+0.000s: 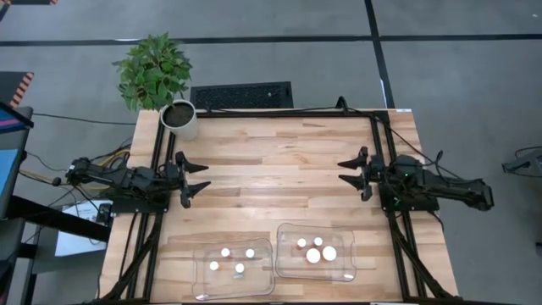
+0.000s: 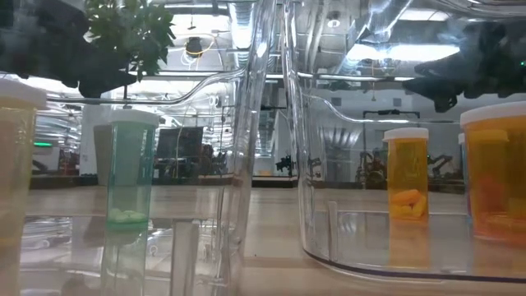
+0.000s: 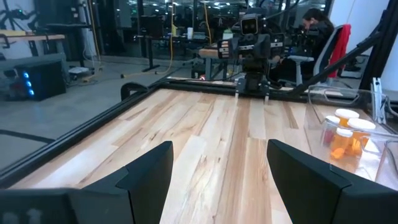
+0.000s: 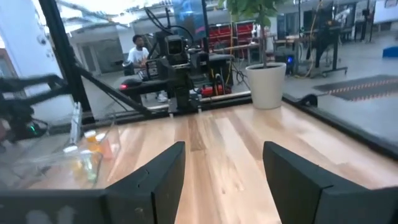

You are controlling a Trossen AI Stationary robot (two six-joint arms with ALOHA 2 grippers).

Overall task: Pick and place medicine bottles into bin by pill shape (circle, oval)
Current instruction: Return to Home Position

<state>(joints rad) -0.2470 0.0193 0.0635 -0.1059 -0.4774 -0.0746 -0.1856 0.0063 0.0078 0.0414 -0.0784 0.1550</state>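
Observation:
Two clear bins stand side by side at the table's near edge, the left bin (image 1: 233,268) and the right bin (image 1: 315,252). Each holds several upright medicine bottles with white caps. The low view shows a greenish bottle (image 2: 129,168) with white pills in the left bin. It shows amber bottles (image 2: 407,173) with orange pills in the right one. My left gripper (image 1: 199,180) stands open at the table's left edge, pointing level, with nothing between its fingers (image 3: 149,180). My right gripper (image 1: 349,174) stands open at the right edge, likewise with nothing in it (image 4: 224,177).
A white pot (image 1: 179,119) with a green plant stands at the far left corner, and a dark grille (image 1: 241,95) lies beyond the far edge. Bare wood lies between the two grippers. People sit in the room beyond the table.

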